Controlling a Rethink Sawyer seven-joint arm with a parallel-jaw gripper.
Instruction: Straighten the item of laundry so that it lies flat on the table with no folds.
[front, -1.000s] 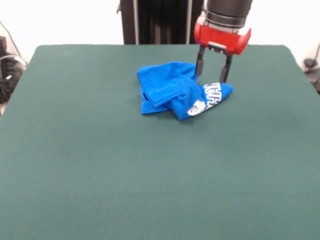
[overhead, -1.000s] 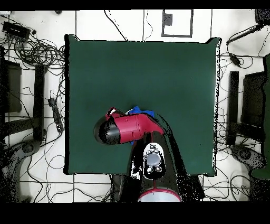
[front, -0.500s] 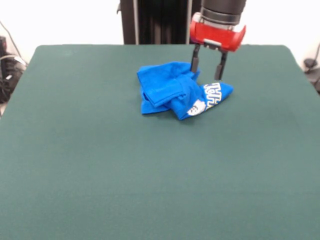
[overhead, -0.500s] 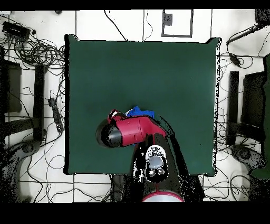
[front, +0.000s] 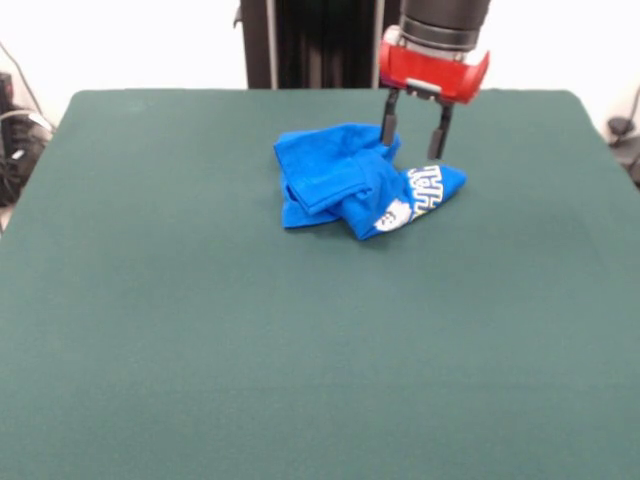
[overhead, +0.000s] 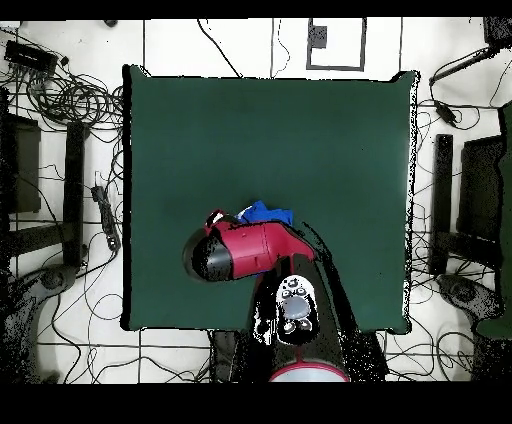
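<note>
The bright blue T-shirt (front: 355, 182) lies crumpled in a folded heap on the far middle of the dark green table (front: 300, 350). White lettering shows on its right end. My gripper (front: 411, 142) hangs open and empty just above the heap's far right edge, one finger near the blue cloth, the other over the lettered end. In the overhead view the red arm covers most of the shirt; only a blue patch (overhead: 264, 211) shows beyond it, and the gripper itself is hidden there.
The black pedestal (front: 310, 45) stands behind the table's far edge. Cables and stands (overhead: 60, 200) ring the table on the floor in the overhead view.
My gripper shifted slightly left, still over the shirt's right end. The shirt has not moved.
</note>
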